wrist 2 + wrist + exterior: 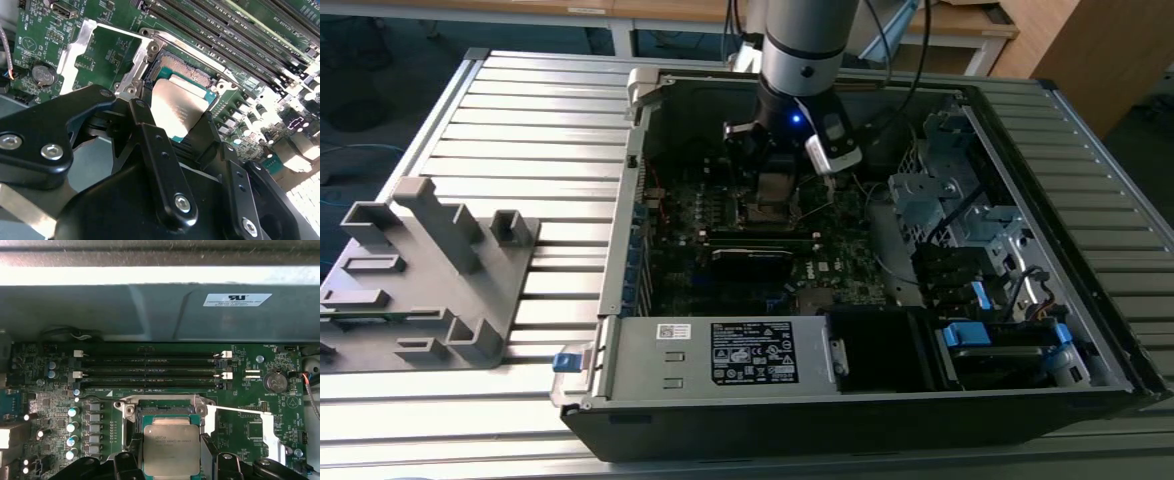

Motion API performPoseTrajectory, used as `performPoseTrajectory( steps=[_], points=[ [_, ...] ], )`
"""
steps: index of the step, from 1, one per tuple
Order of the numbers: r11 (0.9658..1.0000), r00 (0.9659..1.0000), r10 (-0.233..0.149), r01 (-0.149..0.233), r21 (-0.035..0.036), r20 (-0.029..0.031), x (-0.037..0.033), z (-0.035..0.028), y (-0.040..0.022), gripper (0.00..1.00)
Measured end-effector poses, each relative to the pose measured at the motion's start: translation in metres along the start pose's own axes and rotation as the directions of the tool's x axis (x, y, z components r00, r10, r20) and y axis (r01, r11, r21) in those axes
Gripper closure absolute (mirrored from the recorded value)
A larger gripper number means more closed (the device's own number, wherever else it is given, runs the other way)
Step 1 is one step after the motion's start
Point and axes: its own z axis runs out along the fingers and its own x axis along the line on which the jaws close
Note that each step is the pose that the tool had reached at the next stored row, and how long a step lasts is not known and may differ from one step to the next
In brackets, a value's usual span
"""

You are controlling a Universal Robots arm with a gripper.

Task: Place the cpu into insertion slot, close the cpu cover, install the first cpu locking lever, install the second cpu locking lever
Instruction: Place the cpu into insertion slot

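The end effector [171,449] is clenched on the cpu [171,440], its two black fingers [131,462] pressed against opposite edges of the chip in both wrist views. The silver lid faces up. The cpu [180,102] sits right over the insertion slot [181,67], with a strip of the socket's dark contact field showing past its far edge. Whether the chip already rests on the contacts or hangs just above them I cannot tell.

Judging by this, the step in hand is seating the chip. It is done well by keeping the chip level and square to the socket's silver rim and lowering it straight, with no sideways slide across the contacts (they bend easily). The grip is best kept until the chip lies flat inside the rim.

Beside the socket, the cpu cover [272,432] is swung open and lies flat on the board, clear of the descent. Beyond the insertion slot [162,415] run the long black memory slots [150,365].

In the exterior view the end effector [777,190] reaches down into the open computer case [720,355], which lies on the ribbed metal bench [520,120].
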Motion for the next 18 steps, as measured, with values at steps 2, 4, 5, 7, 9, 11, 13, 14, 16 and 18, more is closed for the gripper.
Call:
performPoseTrajectory(
  steps=[2,4,5,7,9,11,13,14,16,18],
  points=[
    [1.0000,1.0000,0.000,0.000,0.0002,-0.0001,0.0000,0.0005,-0.0001,0.46],
    [1.0000,1.0000,0.000,0.000,0.0000,0.0000,0.0000,0.0007,-0.0001,0.46],
    [1.0000,1.0000,0.000,0.000,0.0000,0.0000,0.0000,0.0007,-0.0001,0.46],
    [1.0000,1.0000,0.000,0.000,0.0000,0.0000,0.0000,0.0008,-0.0001,0.46],
    [1.0000,1.0000,0.000,0.000,-0.0005,0.0002,0.0000,0.0019,-0.0001,0.46],
    [1.0000,1.0000,0.000,0.000,-0.0002,0.0001,0.0000,0.0036,-0.0003,0.46],
    [1.0000,1.0000,0.000,0.000,-0.0001,0.0000,0.0000,0.0049,-0.0004,0.46],
    [1.0000,1.0000,0.000,0.000,-0.0001,0.0000,0.0000,0.0052,-0.0005,0.46],
    [1.0000,1.0000,0.000,0.000,-0.0002,0.0000,0.0000,0.0055,-0.0003,0.46],
    [1.0000,1.0000,0.000,0.000,-0.0003,0.0001,0.0000,0.0057,0.0006,0.46]
  ],
)
